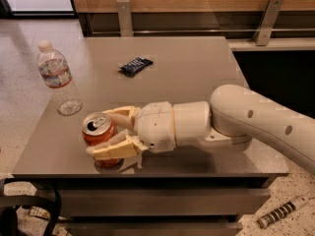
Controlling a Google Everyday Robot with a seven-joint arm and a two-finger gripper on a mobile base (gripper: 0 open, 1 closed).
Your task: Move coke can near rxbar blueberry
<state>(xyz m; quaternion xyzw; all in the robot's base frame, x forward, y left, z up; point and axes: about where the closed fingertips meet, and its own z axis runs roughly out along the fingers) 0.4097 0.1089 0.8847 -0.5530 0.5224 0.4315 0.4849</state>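
Note:
The coke can (97, 132), red-orange with a silver top, stands upright near the front left of the grey table (187, 68). My gripper (106, 132) reaches in from the right and is shut on the can, one finger behind it and one in front. The rxbar blueberry (135, 65), a dark navy wrapper, lies flat toward the back middle of the table, well apart from the can.
A clear plastic water bottle (56, 77) stands at the table's left edge, just behind the can. My arm (256, 119) crosses the right front of the table. A wooden wall with metal brackets (268, 14) runs behind the table.

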